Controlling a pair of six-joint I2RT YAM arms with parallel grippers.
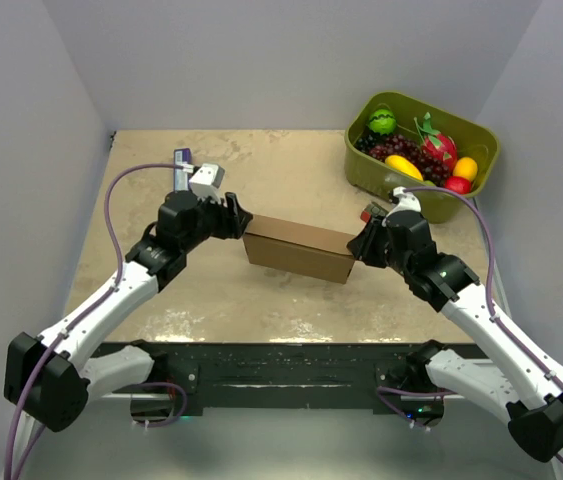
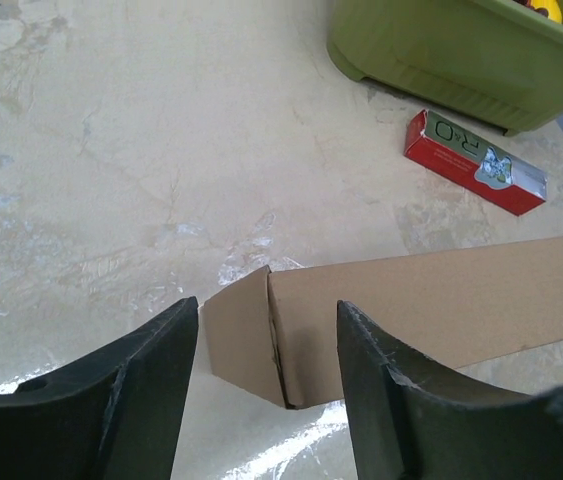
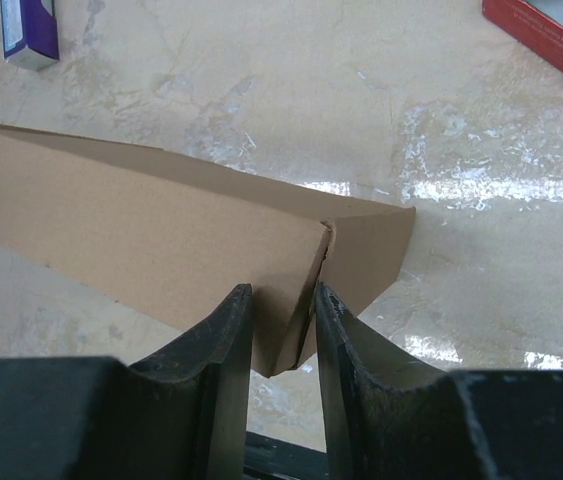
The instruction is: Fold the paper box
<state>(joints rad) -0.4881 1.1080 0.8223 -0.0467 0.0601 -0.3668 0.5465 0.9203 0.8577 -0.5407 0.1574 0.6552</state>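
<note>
The paper box [image 1: 296,250] is a brown cardboard box folded into a long narrow shape, held up in the air over the middle of the table. My left gripper [image 1: 239,222] is at its left end; in the left wrist view the gripper [image 2: 266,310] is open, its fingers standing apart on either side of the box's end flap [image 2: 241,335] without touching it. My right gripper [image 1: 359,245] is at the right end; in the right wrist view the gripper [image 3: 283,295] is closed narrowly on the corner of the box [image 3: 141,240], where the end flap meets the side.
An olive-green bin [image 1: 481,150] of toy fruit stands at the back right. A small red carton [image 2: 476,162] lies between the bin and the box. A small purple carton [image 1: 182,160] lies at the back left, behind the left gripper.
</note>
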